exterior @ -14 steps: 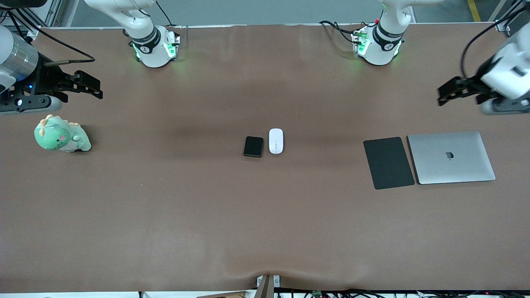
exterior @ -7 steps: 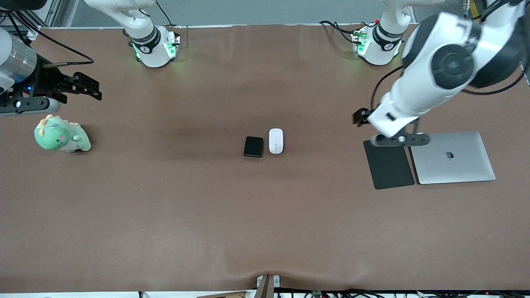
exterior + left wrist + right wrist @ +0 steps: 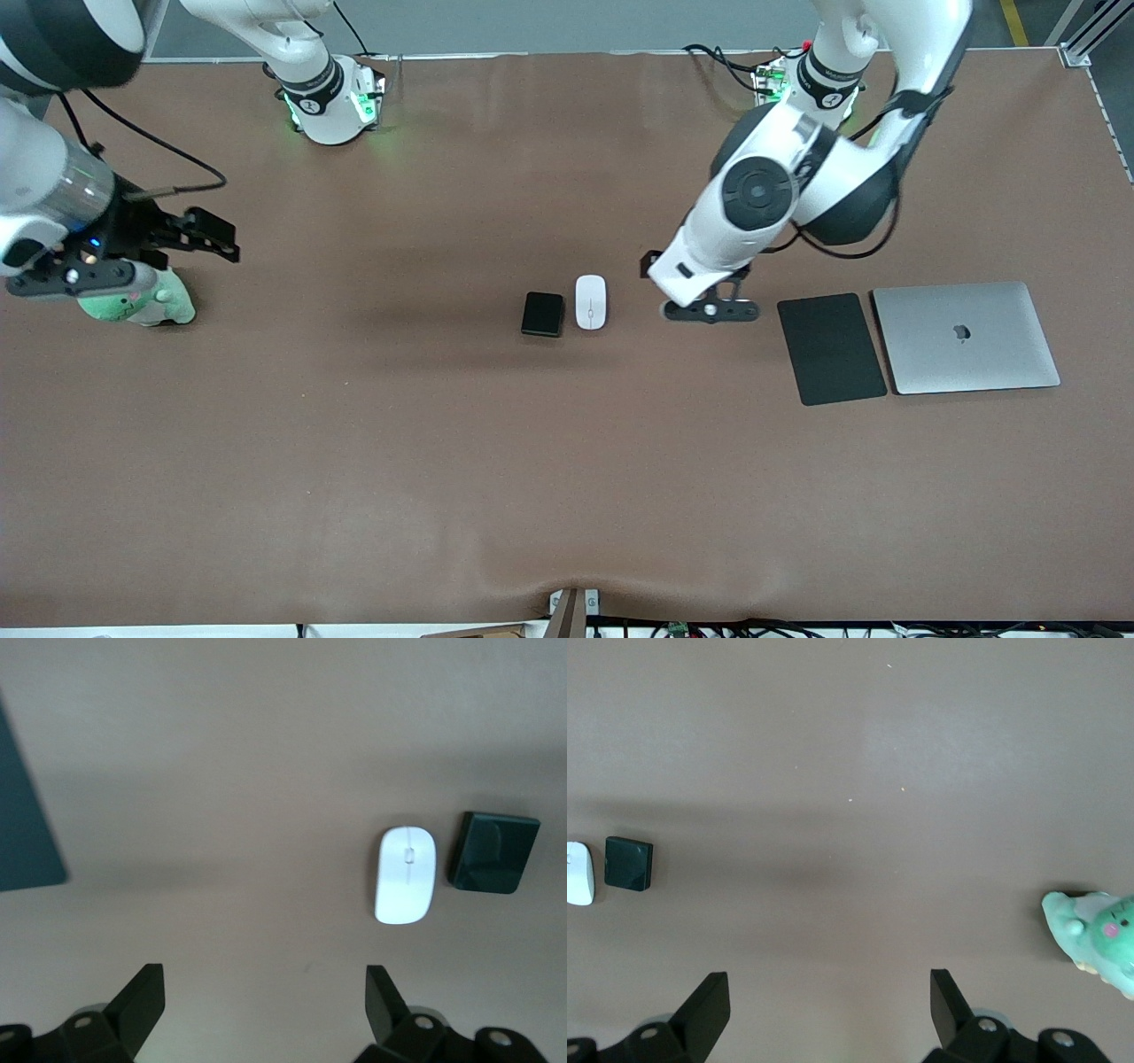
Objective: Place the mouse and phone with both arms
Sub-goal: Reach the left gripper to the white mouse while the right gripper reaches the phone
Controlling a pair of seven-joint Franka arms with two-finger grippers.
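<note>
Bench (image 3: pixel 567 496): bare around phone (image 3: pixel 542 314) and mouse (image 3: pixel 591 301), which lie side by side at centre. Left claw (image 3: pixel 262 992), released, hangs over bare bench between mouse and mouse pad (image 3: pixel 831 348). Right claw (image 3: pixel 829 994), released, hangs beside plush dinosaur (image 3: pixel 142 303).

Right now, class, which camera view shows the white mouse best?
The left wrist view: the mouse appears large, its wheel line plain, beside the phone. The front view shows it whole but small. The right wrist view catches only part of it at the picture's edge.

A robotics lab: four robot arms (image 3: pixel 780 177), a brown-covered table (image 3: pixel 354 443), cables (image 3: pixel 726 62) along its edges.
</note>
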